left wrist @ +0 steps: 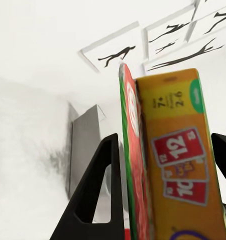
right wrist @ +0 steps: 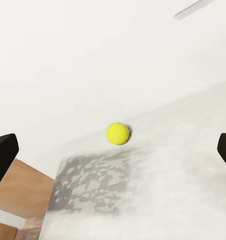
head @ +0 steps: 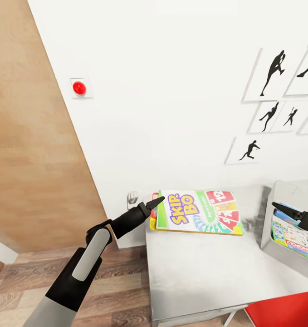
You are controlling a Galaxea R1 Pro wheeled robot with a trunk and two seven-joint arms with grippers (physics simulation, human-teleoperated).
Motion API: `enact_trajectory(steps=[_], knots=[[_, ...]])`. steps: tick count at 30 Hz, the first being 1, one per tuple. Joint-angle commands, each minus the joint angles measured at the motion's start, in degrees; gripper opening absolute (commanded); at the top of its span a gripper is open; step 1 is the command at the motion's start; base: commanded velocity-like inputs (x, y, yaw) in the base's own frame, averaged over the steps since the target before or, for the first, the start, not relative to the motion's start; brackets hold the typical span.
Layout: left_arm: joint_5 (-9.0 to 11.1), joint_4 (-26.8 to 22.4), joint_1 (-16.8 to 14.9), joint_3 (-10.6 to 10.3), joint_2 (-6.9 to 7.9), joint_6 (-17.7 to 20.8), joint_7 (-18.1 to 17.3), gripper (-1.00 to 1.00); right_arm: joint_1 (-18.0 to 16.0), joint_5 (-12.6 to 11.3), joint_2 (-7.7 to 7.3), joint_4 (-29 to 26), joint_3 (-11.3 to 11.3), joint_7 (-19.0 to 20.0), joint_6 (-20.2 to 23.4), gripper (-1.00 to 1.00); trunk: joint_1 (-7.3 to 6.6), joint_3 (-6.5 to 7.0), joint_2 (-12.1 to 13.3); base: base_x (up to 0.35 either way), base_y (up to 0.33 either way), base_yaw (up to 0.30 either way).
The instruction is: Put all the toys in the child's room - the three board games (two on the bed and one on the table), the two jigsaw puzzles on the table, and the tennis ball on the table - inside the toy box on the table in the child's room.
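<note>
- The left gripper [head: 154, 203] is reaching in from 7 o'clock in the head view, with its fingers straddling the left edge of the Skip-Bo board game [head: 198, 212]; the left wrist view is showing the box's edge [left wrist: 165, 170] sitting between two spread black fingers [left wrist: 100, 195], and they are holding it.
- That yellow-green-red box is being held up above the pale grey table [head: 203, 268], near the white wall [head: 172, 91] at the table's far side.
- The right gripper [head: 292, 212] is poking in at 3 o'clock, hovering over the toy box [head: 274, 236], with its jaws standing wide apart and nothing between them.
- Inside the toy box, the Monopoly board game [head: 299, 243] and a blue box [head: 287, 217] are lying.
- The right wrist view is catching the tennis ball [right wrist: 117, 133] sitting on the table's grey surface, well apart from the gripper's tips.
- A red wall button [head: 79, 87] is showing at 10 o'clock, silhouette prints [head: 274, 72] at 2 o'clock, and a red chair [head: 285, 311] at 5 o'clock.
</note>
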Motion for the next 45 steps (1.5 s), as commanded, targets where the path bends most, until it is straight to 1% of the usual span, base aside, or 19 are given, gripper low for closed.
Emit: enact_trajectory(steps=[1, 14, 15, 16, 17, 18, 19, 23, 25, 27, 32, 36, 41, 45], knots=[[0.4, 0.0, 0.0, 0.0, -0.02, 0.4, 0.0, -1.0, -0.1, -0.1, -0.01, 0.0, -0.1, 0.2, 0.4, 1.0, 0.03, -0.01, -0.1, 0.0, 0.0, -0.084], [0.4, -0.1, 0.1, 0.0, -0.18, 0.3, 0.0, -1.0, -0.1, -0.1, -0.09, 0.0, -0.1, 0.6, 0.4, 1.0, 0.03, 1.16, -0.1, 0.0, 0.0, -0.083], [0.3, -0.2, 0.1, 0.0, -0.57, 0.2, 0.0, -1.0, -0.1, -0.1, -0.1, 0.0, -0.1, 0.6, 0.4, 1.0, 0.03, 1.25, -0.1, 0.0, 0.0, -0.083], [0.3, -0.2, 0.1, 0.0, -0.57, 0.2, 0.0, -1.0, -0.1, -0.1, -0.1, 0.0, -0.1, 0.6, 0.4, 1.0, 0.03, 1.34, -0.1, 0.0, 0.0, -0.083], [0.2, -0.5, 0.2, 0.0, -1.11, 0.2, 0.1, -1.0, -0.1, -0.1, -0.1, 0.0, -0.1, 0.6, 0.4, 1.0, 0.03, 1.43, -0.1, 0.0, 0.0, -0.083], [0.2, -0.5, 0.2, 0.0, -1.11, 0.2, 0.1, -1.0, -0.1, -0.1, -0.1, 0.0, -0.1, 0.6, 0.4, 1.0, 0.03, 1.52, -0.1, 0.0, 0.0, -0.083], [0.1, -1.4, 0.3, 0.0, -1.62, 0.2, 0.1, -1.0, -0.1, -0.1, -0.1, 0.0, -0.1, 0.6, 0.4, 1.0, 0.03, 1.61, -0.1, 0.0, 0.0, -0.083], [0.0, -2.2, 0.4, 0.0, -1.83, 0.2, 0.1, -1.0, -0.1, -0.1, -0.1, 0.0, -0.1, 0.6, 0.5, 1.0, 0.03, 1.97, -0.1, 0.0, 0.0, -0.083], [-0.1, -2.7, 0.4, -0.1, -1.98, 0.3, 0.1, -1.0, -0.1, -0.1, -0.1, 0.0, -0.2, 0.6, 1.2, 1.0, 0.03, 2.15, -0.1, 0.0, 0.0, -0.083], [-0.2, -2.9, 0.4, -0.2, -2.04, 0.3, 0.1, -1.0, -0.1, -0.1, -0.1, 0.0, -0.3, 0.6, 1.7, 1.0, 0.03, 2.33, -0.1, 0.0, 0.0, -0.083], [-0.3, -3.2, 0.3, -1.8, -2.06, 0.3, 0.2, -1.0, -0.1, -0.1, -0.1, 0.0, -0.6, 0.6, 2.5, 1.0, 0.03, 2.78, -0.1, 0.0, 0.0, -0.083], [-0.3, -3.2, 0.3, -2.3, -2.02, 0.3, 0.3, -1.0, -0.1, -0.1, -0.1, 0.0, -0.7, 0.6, 2.7, 1.0, 0.03, 3.14, -0.1, 0.0, 0.0, -0.083], [-0.4, -3.2, 0.3, -2.5, -2.0, 0.3, 0.5, -1.0, -0.1, -0.1, -0.1, 0.0, -0.7, 0.6, 2.8, 1.0, 0.03, 3.59, -0.1, 0.0, 0.0, -0.083], [-0.5, -3.3, 1.6, -2.4, -1.94, -2.2, 0.6, -1.0, -0.1, -0.1, 0.03, 0.0, -0.6, 0.6, 2.9, 1.0, 0.03, 3.95, -0.1, 0.0, 0.0, -0.083]])
